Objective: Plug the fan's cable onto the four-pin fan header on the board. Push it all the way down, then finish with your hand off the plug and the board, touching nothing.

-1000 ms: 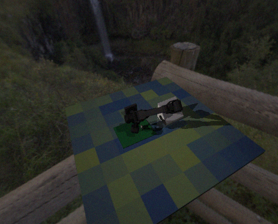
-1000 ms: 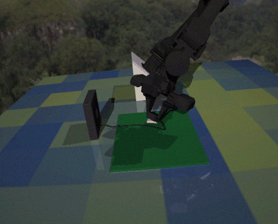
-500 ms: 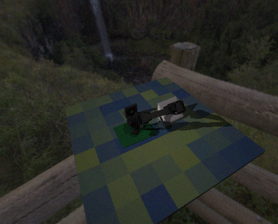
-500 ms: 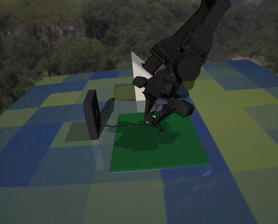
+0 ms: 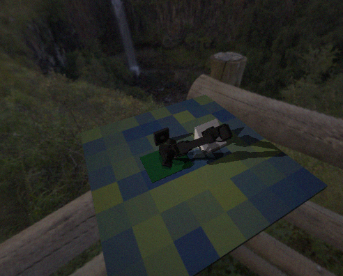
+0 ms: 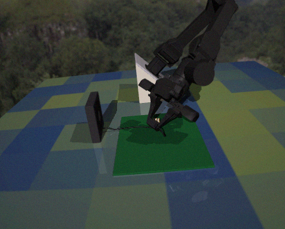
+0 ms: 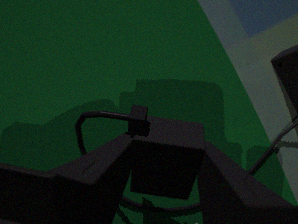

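The green board (image 5: 154,171) (image 6: 163,160) (image 7: 75,50) lies flat. The four-pin header (image 6: 157,119) shows pale with gold pins just behind the fingers; in the top view it is hidden. My gripper (image 5: 167,163) (image 6: 155,125) (image 7: 167,144) is tilted low over the board and shut on the dark cable plug (image 7: 139,121). The plug looks tilted and in front of the header in the exterior view, not seated on it; its pin side is hidden. The cable (image 6: 128,127) (image 7: 105,115) bends beside the plug and runs to the fan (image 5: 162,136) (image 6: 94,118).
The upright dark fan stands beside the board, with its cable crossing the board's edge. A white slanted panel (image 5: 203,130) (image 6: 143,88) stands behind the board, close to the arm. The arm's shadow falls on the board around the plug.
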